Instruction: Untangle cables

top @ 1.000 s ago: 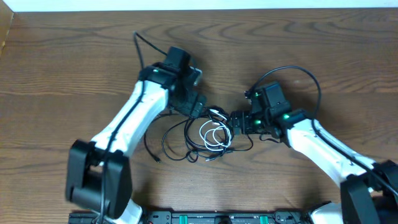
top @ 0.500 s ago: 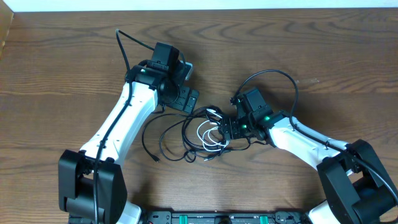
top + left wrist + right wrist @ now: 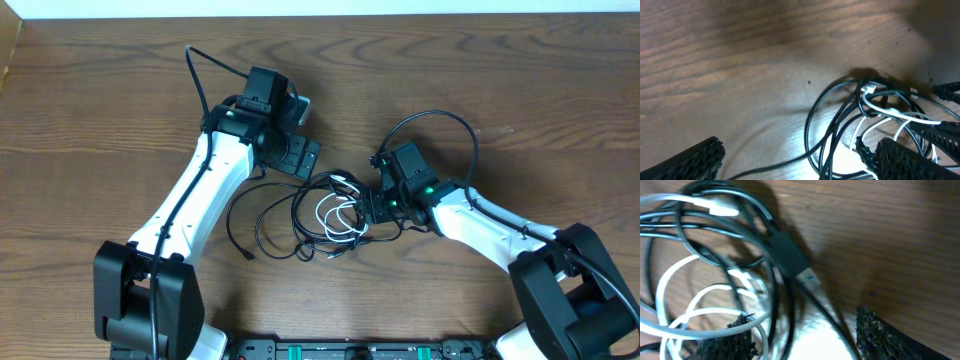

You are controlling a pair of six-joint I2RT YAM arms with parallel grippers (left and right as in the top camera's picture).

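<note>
Cables (image 3: 325,212) lie in a loose knot on the wooden table (image 3: 100,120) at the centre of the overhead frame: thin black cords (image 3: 262,225) looping toward lower left, a shorter white cord (image 3: 340,215) coiled among them, and a small black plug (image 3: 790,257) with a metal tip. Light, limp and likely to drag one another, they look best taken near a plug or a free outer loop. The left gripper (image 3: 306,160) hovers spread wide at the knot's upper left, holding nothing; the right gripper (image 3: 800,340), jaws apart, straddles a black cord at its right edge.
</note>
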